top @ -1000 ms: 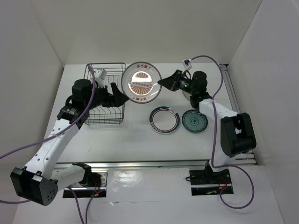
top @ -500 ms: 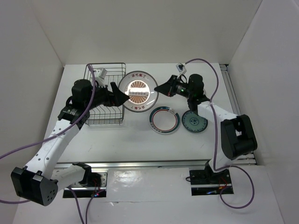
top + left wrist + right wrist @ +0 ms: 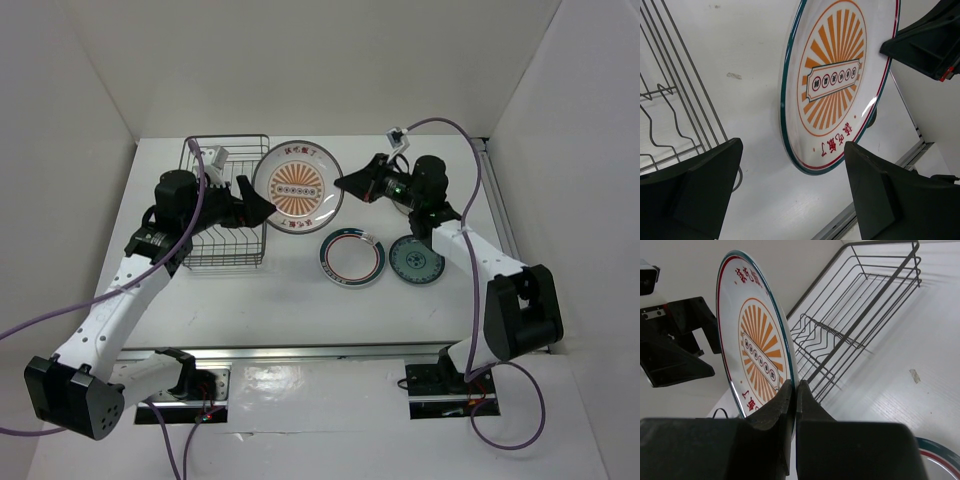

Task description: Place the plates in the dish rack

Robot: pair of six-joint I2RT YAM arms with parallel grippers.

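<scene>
Tool (image 3: pixel 795 388) on plate (image 3: pixel 754 342) rim, seemingly aloft

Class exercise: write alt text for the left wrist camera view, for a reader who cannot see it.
An orange sunburst plate is held in the air, framed by the two dark fingers of the open left gripper in the foreground. The right gripper meets its rim at upper right, and the dish rack shows as wires at left.

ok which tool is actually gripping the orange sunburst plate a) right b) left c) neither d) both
A: the right tool is shut on the rim of the sunburst plate, while the left tool stands open with the plate's other edge between its fingers, not clamped.
</scene>
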